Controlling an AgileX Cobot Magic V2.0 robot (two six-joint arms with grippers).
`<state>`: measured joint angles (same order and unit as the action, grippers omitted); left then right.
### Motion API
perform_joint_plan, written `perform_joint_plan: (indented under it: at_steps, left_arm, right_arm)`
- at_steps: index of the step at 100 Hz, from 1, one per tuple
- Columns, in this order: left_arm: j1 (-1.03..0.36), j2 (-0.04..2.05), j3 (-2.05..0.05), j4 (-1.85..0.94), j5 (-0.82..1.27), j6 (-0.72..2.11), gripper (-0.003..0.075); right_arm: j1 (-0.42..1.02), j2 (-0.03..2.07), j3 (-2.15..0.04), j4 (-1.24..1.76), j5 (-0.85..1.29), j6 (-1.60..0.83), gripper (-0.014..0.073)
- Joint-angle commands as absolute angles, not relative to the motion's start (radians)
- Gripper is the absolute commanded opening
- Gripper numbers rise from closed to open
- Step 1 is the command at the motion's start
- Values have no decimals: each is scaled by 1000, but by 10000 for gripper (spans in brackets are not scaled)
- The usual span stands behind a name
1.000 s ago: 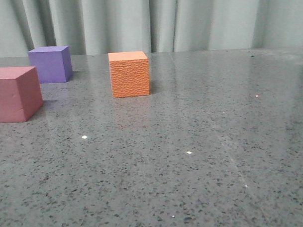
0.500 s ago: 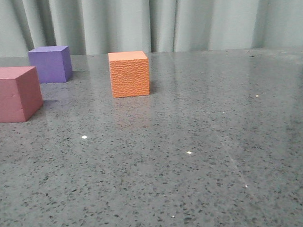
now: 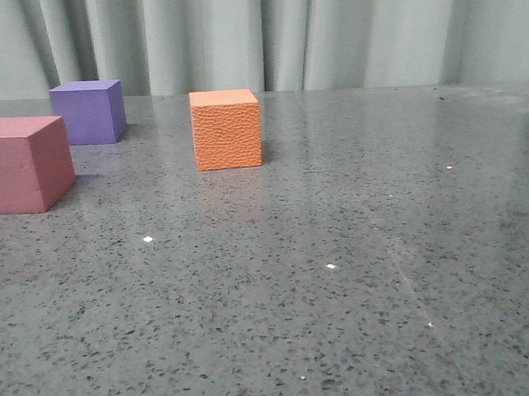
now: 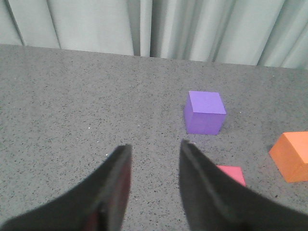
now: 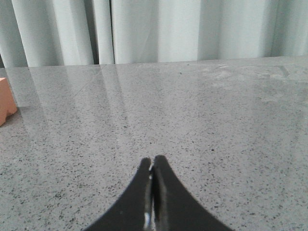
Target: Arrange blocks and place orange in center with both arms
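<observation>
The left jaws (image 4: 153, 179) stand parted and empty; the right jaws (image 5: 152, 180) are pressed together, holding nothing. Since a second ago nothing has shifted — orange cube (image 3: 226, 129) mid-surface toward the far edge, purple cube (image 3: 88, 111) and pink-red cube (image 3: 24, 164) near the left edge — so arranging hasn't begun.

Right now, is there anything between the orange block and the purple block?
No. In the front view, only bare grey table lies between the orange block and the purple block. The pink-red block sits nearer, off to the side.

Orange cube (image 3: 226, 128) stands right of purple cube (image 3: 88, 111) and pink-red cube (image 3: 25, 164).
</observation>
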<state>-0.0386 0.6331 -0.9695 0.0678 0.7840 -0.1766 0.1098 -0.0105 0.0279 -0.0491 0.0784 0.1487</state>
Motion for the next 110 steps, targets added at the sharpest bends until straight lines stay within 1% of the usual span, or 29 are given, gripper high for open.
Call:
perform_joint_plan:
  at_steps: [1,3,8,10,15,38,52,60,76,90,102,110]
  left_arm:
    - [-37,641,-1002,72,716,-164,505]
    - [-37,641,-1002,72,716,-164,549]
    - [-37,641,-1002,72,716,-164,631]
    - [-37,641,-1002,72,716,-164,655]
    - [-37,641,-1002,77,716,-158,685]
    - [-37,654,-1011,14,718,-123,662]
    - [-57,721,-1027,-130,715,-53,662]
    - [-83,775,-1030,-227,673,-18,662]
    - [-201,883,-1036,-260,542,-33,661]
    - [-331,1031,-1093,-235,472,-91,660]
    - [-442,1182,-1182,-147,430,-195,660]
    - [-506,1278,-1255,-26,436,-320,659]
  right_arm:
    - [103,-36,14,-48,-11,136,-67]
    - [103,-36,14,-48,-11,136,-67]
    - [103,-36,14,-48,-11,136,-67]
    - [103,-36,14,-48,-11,136,-67]
    - [103,-36,14,-48,-11,136,-67]
    - [103,-36,14,-48,-11,136,-67]
    - [103,-36,14,-48,-11,136,-67]
    - [103,-36,14,-48,-11,136,-67]
    - [103,-36,14,-48,-11,136,-67]
    - [103,-36,14,-48,-11,136,-67]
    - [103,-36,14,-48,-11,136,-67]
    - [103,-36,14,-48,-11,136,-67]
